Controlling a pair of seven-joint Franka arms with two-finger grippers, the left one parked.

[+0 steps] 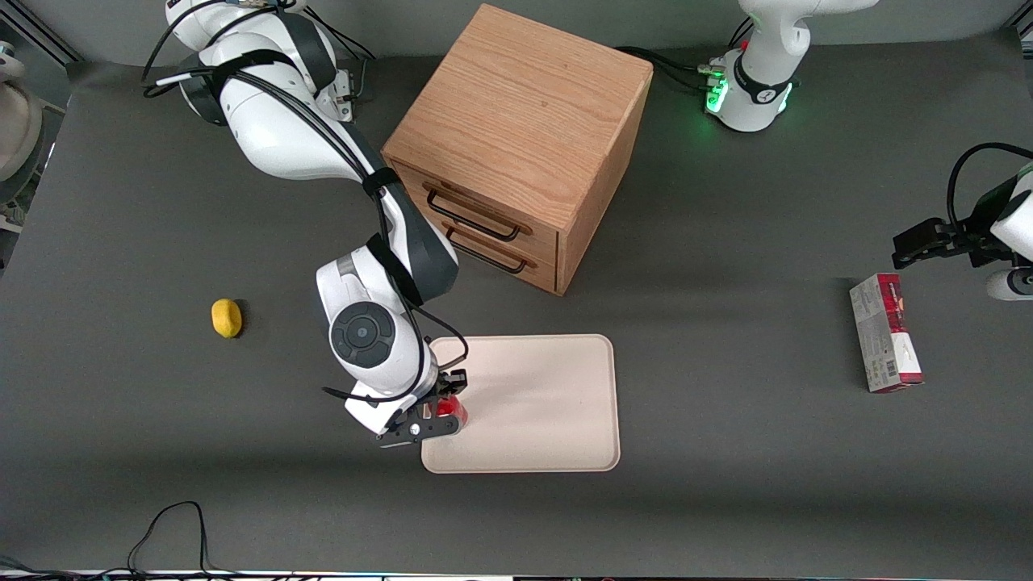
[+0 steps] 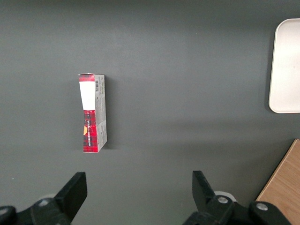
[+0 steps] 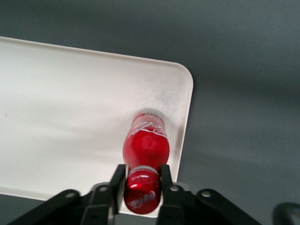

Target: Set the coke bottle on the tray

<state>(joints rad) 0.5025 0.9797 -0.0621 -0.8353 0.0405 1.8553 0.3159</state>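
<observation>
Pincer (image 3: 140,185) clamps coke bottle (image 3: 146,140) cap, bottle upright over tray (image 3: 70,108).

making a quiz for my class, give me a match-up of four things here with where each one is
Things:
1. bottle
2. lemon
3. carton
4. cabinet

Places:
A. toward the parked arm's end of the table
B. farther from the front camera than the tray
C. in the gripper, over the tray's edge
D. on the table toward the working arm's end

Pairs: 1-C, 2-D, 3-A, 4-B
</observation>
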